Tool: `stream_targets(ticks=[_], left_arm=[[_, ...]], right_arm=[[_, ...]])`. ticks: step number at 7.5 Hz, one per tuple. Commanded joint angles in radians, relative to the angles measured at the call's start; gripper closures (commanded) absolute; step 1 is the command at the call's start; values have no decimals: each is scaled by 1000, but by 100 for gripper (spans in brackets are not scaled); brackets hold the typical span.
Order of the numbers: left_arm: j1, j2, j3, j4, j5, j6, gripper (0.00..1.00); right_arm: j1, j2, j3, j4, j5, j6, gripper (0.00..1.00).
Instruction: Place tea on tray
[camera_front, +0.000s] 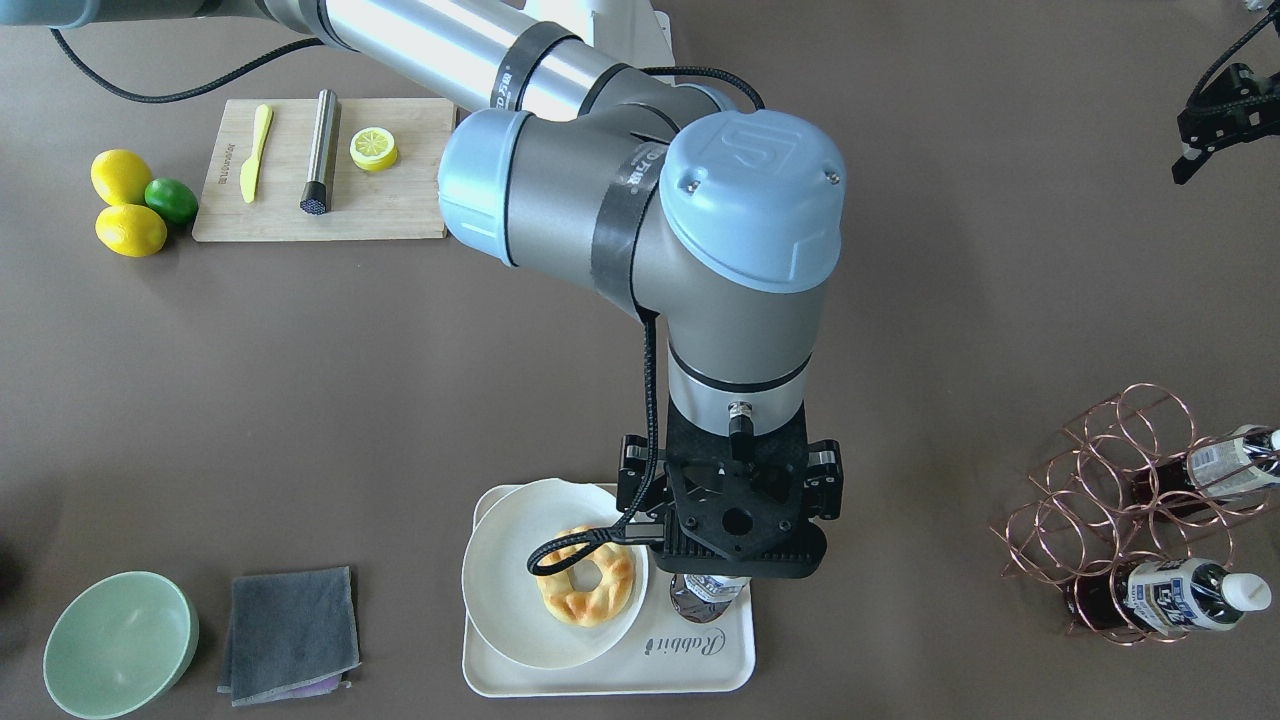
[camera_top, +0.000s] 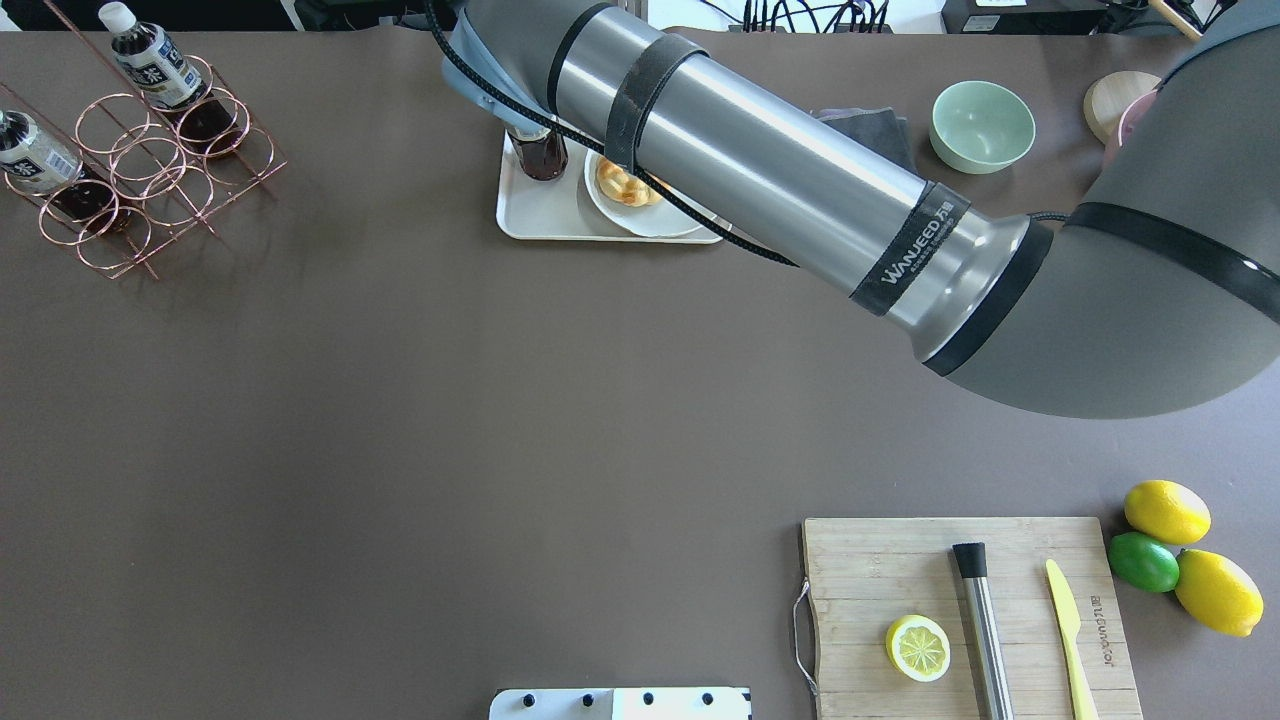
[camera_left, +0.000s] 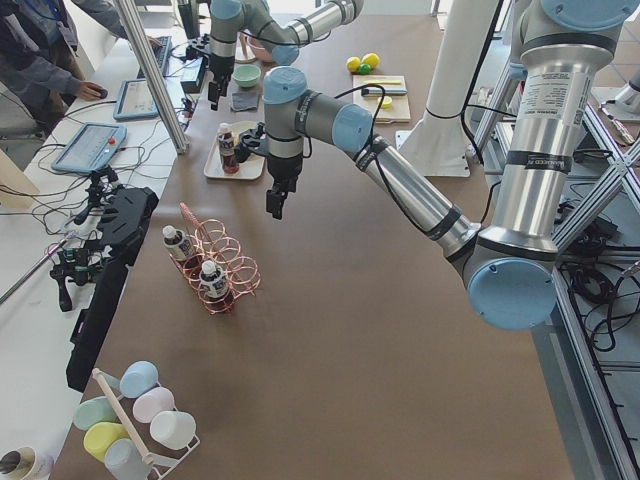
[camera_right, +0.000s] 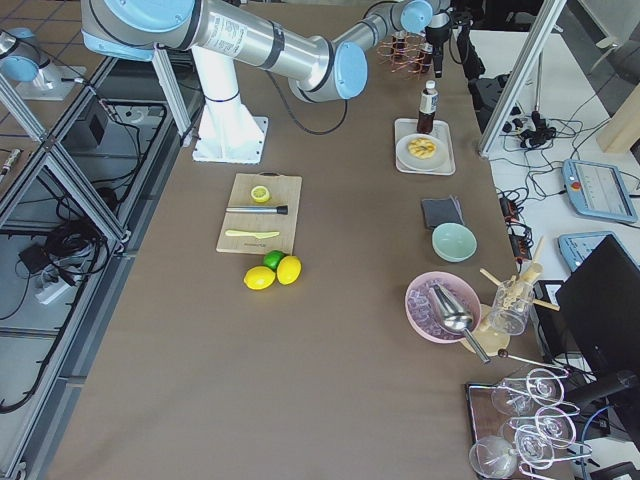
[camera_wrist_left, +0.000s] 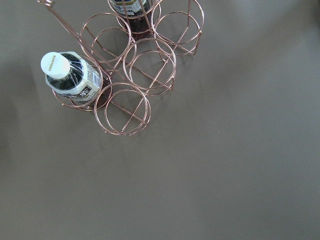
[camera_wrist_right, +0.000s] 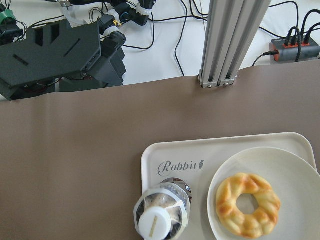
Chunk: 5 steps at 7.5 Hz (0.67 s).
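A tea bottle (camera_wrist_right: 161, 216) with a white cap stands upright on the cream tray (camera_wrist_right: 150, 161), in the corner by the "Rabbit" script; it also shows in the front view (camera_front: 708, 590). My right gripper (camera_front: 740, 535) hangs straight above it; its fingers, under the black mount, are open. My left gripper (camera_front: 1200, 150) hovers empty above the table near a copper wire rack (camera_wrist_left: 135, 75) holding two more tea bottles (camera_wrist_left: 70, 75); its jaws are open.
A round white plate (camera_front: 505, 600) with a ring-shaped pastry (camera_front: 587, 578) fills the tray's other half. A green bowl (camera_front: 120, 645) and grey cloth (camera_front: 290, 632) lie beside the tray. A cutting board (camera_front: 400, 205) with lemon half, knife and steel rod, plus lemons and a lime (camera_front: 172, 200), sits far off.
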<state>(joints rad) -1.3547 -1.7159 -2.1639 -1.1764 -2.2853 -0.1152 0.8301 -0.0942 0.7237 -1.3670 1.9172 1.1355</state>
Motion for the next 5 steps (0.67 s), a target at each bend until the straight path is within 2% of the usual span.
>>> stream_targets(ticks=[1, 2, 3, 4, 5], left_arm=[[-10, 1, 7, 4, 1, 5, 3], [-27, 2, 30, 4, 6, 32, 3], [-74, 4, 65, 4, 1, 123, 3], [-134, 43, 91, 1, 0, 217, 3], [-180, 86, 91, -3, -2, 286, 3]], right_arm=[[82, -175, 352, -293, 150, -203, 0], [110, -360, 605, -410, 166, -321, 0], [145, -504, 787, -482, 174, -412, 0], [187, -642, 947, -545, 180, -547, 0], [243, -779, 1065, -572, 198, -674, 0]])
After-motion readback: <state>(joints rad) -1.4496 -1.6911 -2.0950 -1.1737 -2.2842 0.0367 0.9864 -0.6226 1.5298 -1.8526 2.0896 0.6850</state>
